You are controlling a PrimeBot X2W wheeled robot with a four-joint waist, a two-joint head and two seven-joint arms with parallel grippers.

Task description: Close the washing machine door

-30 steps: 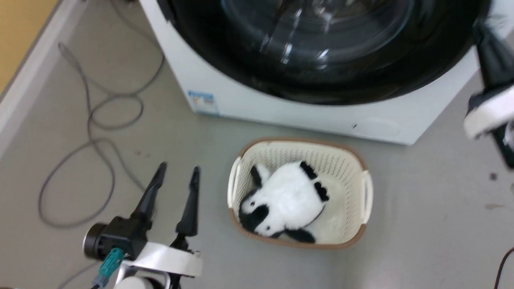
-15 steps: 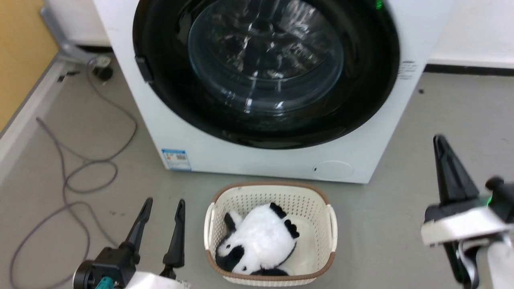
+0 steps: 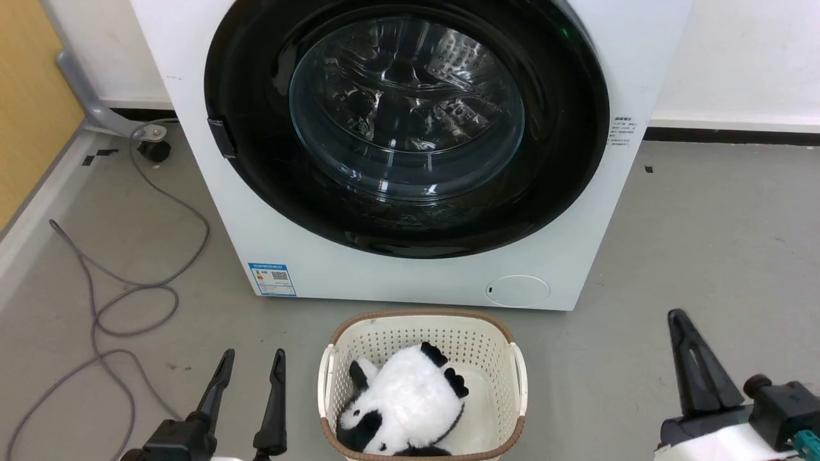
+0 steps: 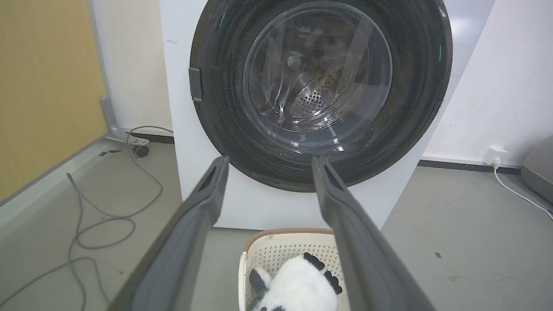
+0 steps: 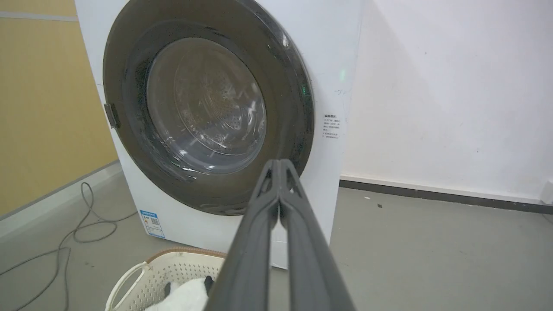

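1. The white, boxy front-loading washing machine (image 3: 410, 282) stood upright on the grey floor (image 3: 705, 256). A small blue label sticker (image 3: 272, 279) sat low on the left of its front and a round cap (image 3: 517, 291) low on the right.
2. Its large, round, black-rimmed washing machine door (image 3: 407, 121), with clear domed glass at the centre, lay flush against the front, closed.

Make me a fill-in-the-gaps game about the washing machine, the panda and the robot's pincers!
1. The washing machine door is ____.
2. The toy panda lies inside the cream ____.
3. The left pincer is open, but the right pincer is ____.
Missing words: closed; basket; shut.
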